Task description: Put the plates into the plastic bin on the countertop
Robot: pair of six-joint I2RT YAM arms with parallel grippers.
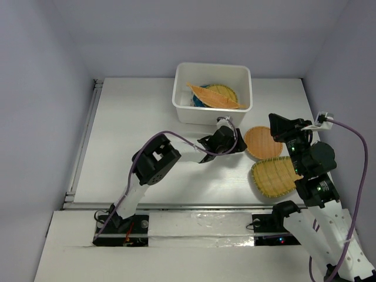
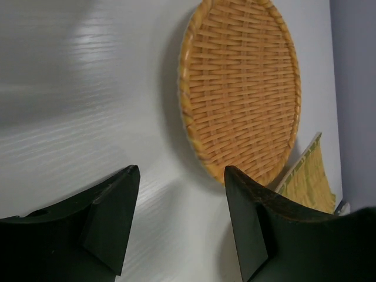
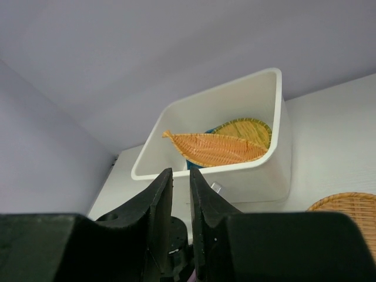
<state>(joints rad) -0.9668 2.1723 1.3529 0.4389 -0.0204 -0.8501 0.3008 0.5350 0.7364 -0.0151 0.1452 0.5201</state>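
White countertop [image 1: 135, 135]: round woven plate [image 2: 241, 88] lies flat just ahead-right of left gripper [image 2: 180, 174] (jaws parted, nothing held).

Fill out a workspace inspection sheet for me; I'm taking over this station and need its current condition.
Surface: white countertop, metal rail along its left edge.
Job's things: plastic bin holds an oblong orange woven plate, a yellow-green woven plate and a teal-blue plate. The round woven plate and fan-shaped woven plate lie on the countertop.
Clutter: nothing seen.
Grippers: left gripper fingers open, empty, facing the round woven plate. Right gripper fingers slightly apart, empty.
Cables: purple cable on the left arm, another on the right.
Surroundings: plain walls.
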